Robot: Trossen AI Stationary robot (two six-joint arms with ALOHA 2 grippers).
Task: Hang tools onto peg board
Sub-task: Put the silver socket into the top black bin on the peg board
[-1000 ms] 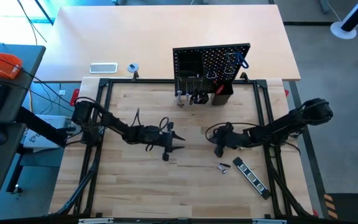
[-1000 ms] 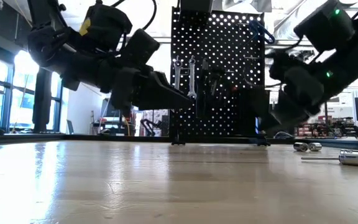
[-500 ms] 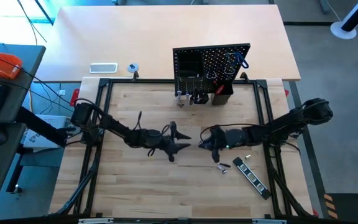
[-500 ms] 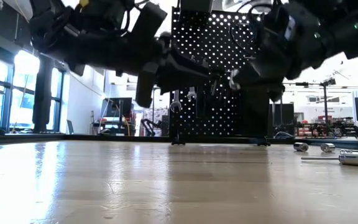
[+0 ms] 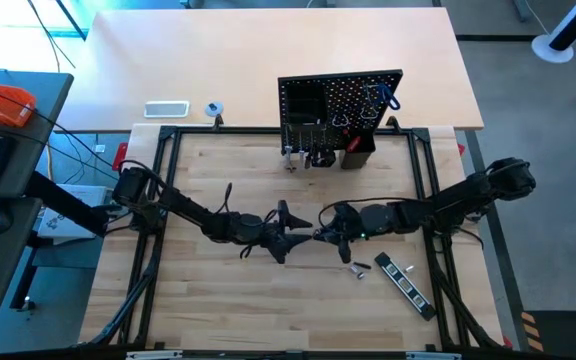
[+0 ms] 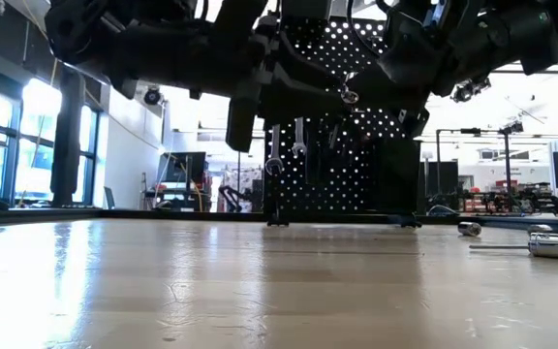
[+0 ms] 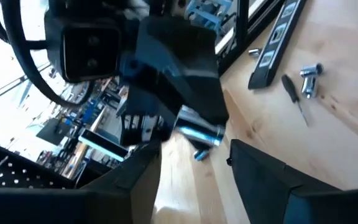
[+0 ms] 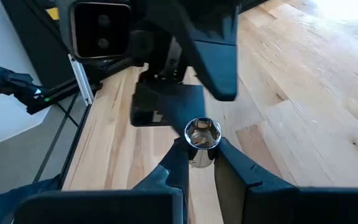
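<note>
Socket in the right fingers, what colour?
Shiny silver metal socket, hex opening visible; clearest in the right wrist view.

Both arms have swung in toward the middle of the worktop, and now the left gripper and right gripper meet nose to nose, up off the wood. The right one brings a silver socket pinched in its jaws; the left's jaws have spread wider.
</note>
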